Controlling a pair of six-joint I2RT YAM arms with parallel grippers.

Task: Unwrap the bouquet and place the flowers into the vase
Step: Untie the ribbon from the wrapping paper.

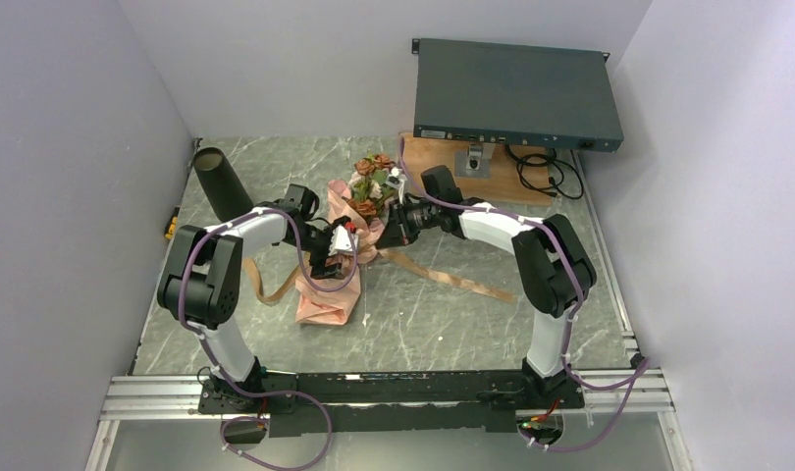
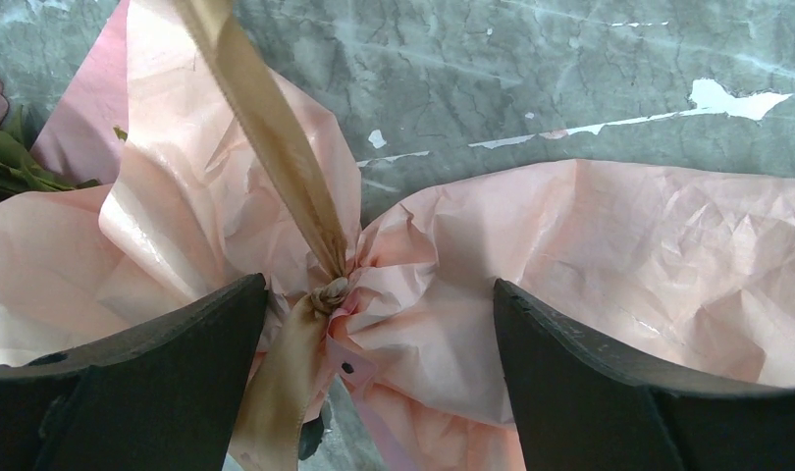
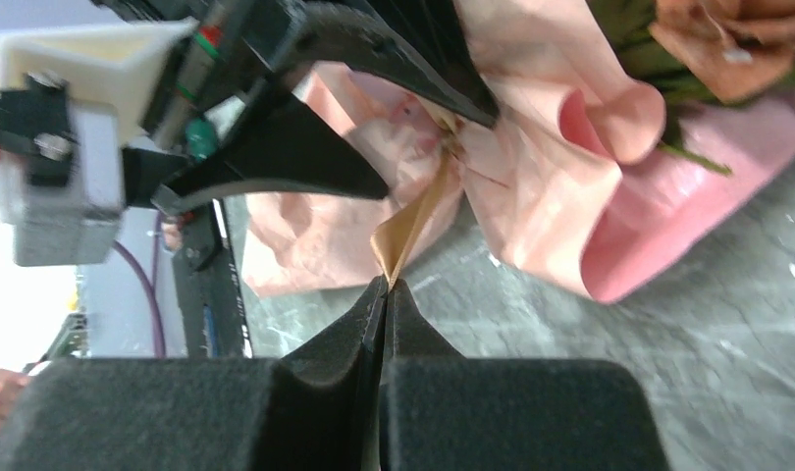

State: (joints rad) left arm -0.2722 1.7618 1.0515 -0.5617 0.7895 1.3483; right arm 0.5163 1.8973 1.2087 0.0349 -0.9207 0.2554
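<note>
The bouquet (image 1: 359,211) lies mid-table in crinkled salmon-pink paper (image 2: 619,245), its flowers (image 1: 374,175) pointing to the far side. A tan ribbon (image 2: 266,128) is knotted (image 2: 327,292) round the paper's pinched waist. My left gripper (image 2: 379,294) is open, one finger on either side of that waist and knot. My right gripper (image 3: 386,285) is shut on the ribbon (image 3: 413,221), which runs taut from the fingertips up to the knot. A rust rose (image 3: 727,39) shows at the top right of the right wrist view. The black vase (image 1: 222,182) stands tilted at the far left.
Loose ribbon tails trail over the marble table (image 1: 452,277) on the right and on the left (image 1: 266,285). A dark grey rack box (image 1: 516,93) sits at the back right above a wooden board (image 1: 443,157) with cables (image 1: 546,175). Walls close both sides.
</note>
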